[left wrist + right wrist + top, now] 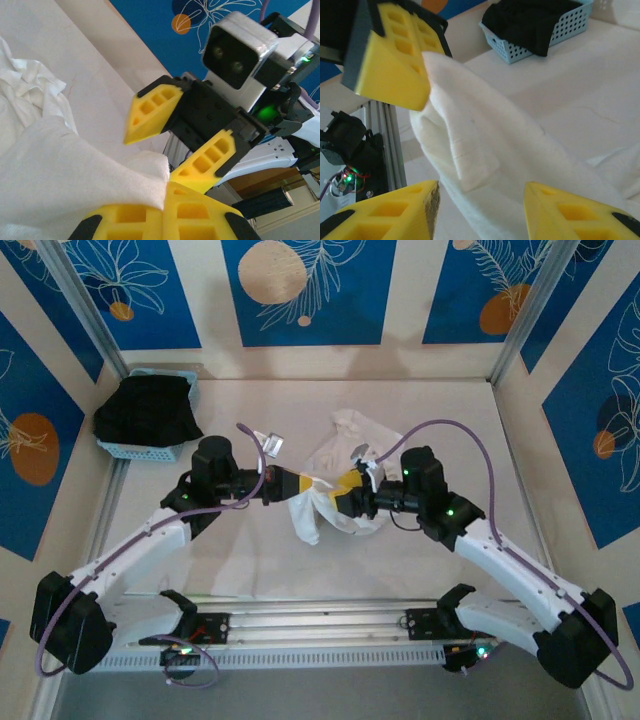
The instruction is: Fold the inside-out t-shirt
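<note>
I watch the left gripper (288, 486) clamped shut on a fold of the inside-out t-shirt (335, 455), which is bunched mid-table between both arms. Just to its right, the right gripper (347, 502) stands with jaws apart, white cloth between them. At far left, a black garment (148, 408) sits in a blue basket (140, 450)

The white left arm (130, 540) and right arm (510, 560) bore black joints, purple cables (445, 422) and green lamps (267, 110); yellow, cell-moulded fingers (150, 112) tipped the black right gripper (147, 159), a silver camera box (240, 50) at its one o'clock.
</note>
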Robot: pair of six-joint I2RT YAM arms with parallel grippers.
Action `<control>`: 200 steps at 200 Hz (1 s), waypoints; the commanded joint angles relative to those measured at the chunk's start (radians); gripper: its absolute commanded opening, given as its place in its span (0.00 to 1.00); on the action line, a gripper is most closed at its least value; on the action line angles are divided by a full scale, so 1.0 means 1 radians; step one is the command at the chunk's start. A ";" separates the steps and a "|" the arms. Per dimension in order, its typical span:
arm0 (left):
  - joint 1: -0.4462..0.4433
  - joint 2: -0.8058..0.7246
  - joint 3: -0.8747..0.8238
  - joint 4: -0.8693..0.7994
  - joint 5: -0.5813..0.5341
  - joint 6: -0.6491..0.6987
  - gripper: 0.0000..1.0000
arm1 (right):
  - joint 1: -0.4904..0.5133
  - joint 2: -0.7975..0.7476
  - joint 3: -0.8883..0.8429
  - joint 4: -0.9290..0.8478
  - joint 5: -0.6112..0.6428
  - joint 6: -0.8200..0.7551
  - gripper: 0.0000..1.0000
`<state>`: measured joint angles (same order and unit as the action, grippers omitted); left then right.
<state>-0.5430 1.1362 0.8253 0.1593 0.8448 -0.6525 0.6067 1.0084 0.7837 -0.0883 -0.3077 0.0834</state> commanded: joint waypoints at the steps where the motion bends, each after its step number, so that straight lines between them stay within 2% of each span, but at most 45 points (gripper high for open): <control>1: 0.012 -0.010 -0.006 0.014 0.002 0.013 0.00 | 0.016 0.040 0.059 0.042 -0.008 -0.045 0.44; 12: 0.012 -0.011 -0.006 0.002 -0.001 0.023 0.00 | 0.019 0.057 0.074 0.046 -0.007 -0.041 0.35; 26: 0.011 -0.013 -0.003 -0.029 -0.018 0.045 0.00 | 0.022 0.061 0.085 0.047 -0.014 -0.038 0.17; 46: 0.011 -0.017 0.009 -0.095 -0.091 0.083 0.00 | 0.024 0.043 0.096 0.015 -0.031 -0.043 0.00; 77: 0.012 -0.005 0.040 -0.292 -0.348 0.184 0.00 | 0.054 0.033 0.161 -0.056 -0.086 -0.013 0.00; 91: 0.011 -0.006 0.033 -0.337 -0.406 0.228 0.12 | 0.082 0.071 0.207 -0.081 -0.078 0.041 0.00; 108: 0.012 -0.036 0.022 -0.387 -0.487 0.255 0.32 | 0.097 0.136 0.267 -0.136 -0.062 0.101 0.00; 120: 0.010 -0.085 0.002 -0.403 -0.541 0.263 0.40 | 0.099 0.179 0.309 -0.195 -0.042 0.120 0.00; 135: 0.009 -0.163 -0.034 -0.386 -0.561 0.270 0.51 | 0.097 0.224 0.345 -0.242 -0.028 0.134 0.00; 149: 0.008 -0.226 -0.060 -0.354 -0.543 0.289 0.57 | 0.094 0.258 0.368 -0.257 -0.065 0.138 0.00; 182: -0.003 -0.273 -0.063 -0.302 -0.485 0.351 0.66 | 0.077 0.296 0.406 -0.275 -0.167 0.144 0.00; 200: -0.007 -0.250 -0.039 -0.285 -0.450 0.394 0.67 | 0.066 0.292 0.411 -0.282 -0.243 0.121 0.00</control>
<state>-0.5419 0.8642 0.7654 -0.1642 0.3481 -0.3443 0.6865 1.3125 1.1446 -0.3321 -0.4175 0.2100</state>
